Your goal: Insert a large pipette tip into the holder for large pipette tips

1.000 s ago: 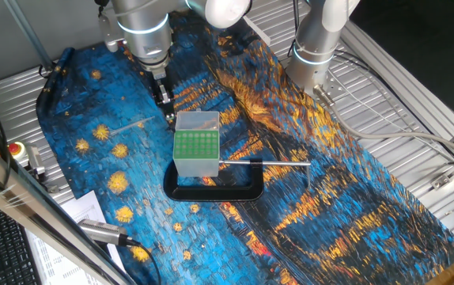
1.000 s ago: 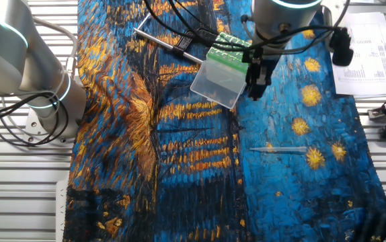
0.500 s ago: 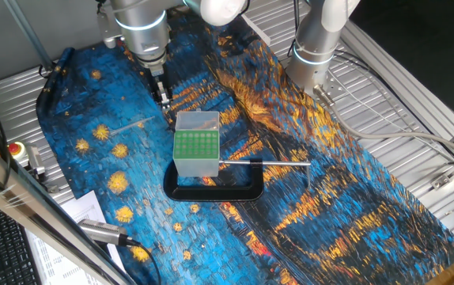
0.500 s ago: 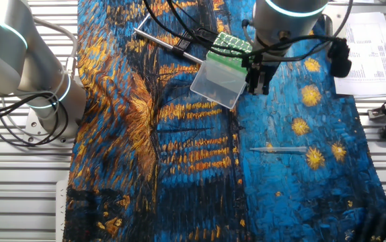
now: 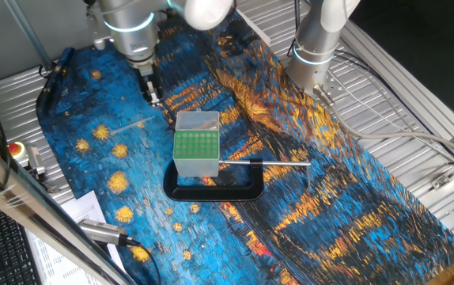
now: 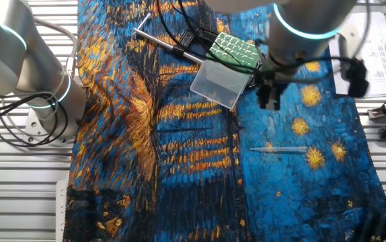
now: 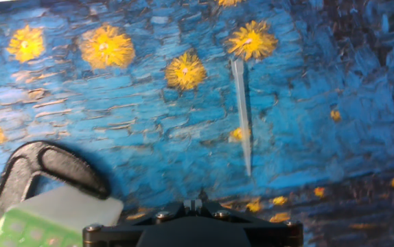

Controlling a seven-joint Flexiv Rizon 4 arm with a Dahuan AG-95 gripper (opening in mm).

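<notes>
The large pipette tip (image 5: 128,125) lies flat on the blue painted cloth, left of the holder (image 5: 196,142), a frosted box with a green holed top. In the other fixed view the tip (image 6: 278,150) lies below the holder (image 6: 221,79). My gripper (image 5: 153,95) hangs above the cloth between holder and tip, with its fingers together and empty; it also shows in the other fixed view (image 6: 268,102). In the hand view the tip (image 7: 241,113) lies ahead of my gripper (image 7: 195,204), pointing toward me, and the holder's corner (image 7: 46,219) is at the lower left.
A black C-shaped clamp (image 5: 215,188) with a metal rod (image 5: 262,163) grips the holder's base. A silver pen-like cylinder (image 5: 100,231) lies at the front left. A second arm (image 5: 318,39) stands at the back right. Papers (image 6: 364,47) lie beside the cloth.
My gripper has moved away from the holder's side, toward the cloth area where the tip lies. The tip and the holder have not moved.
</notes>
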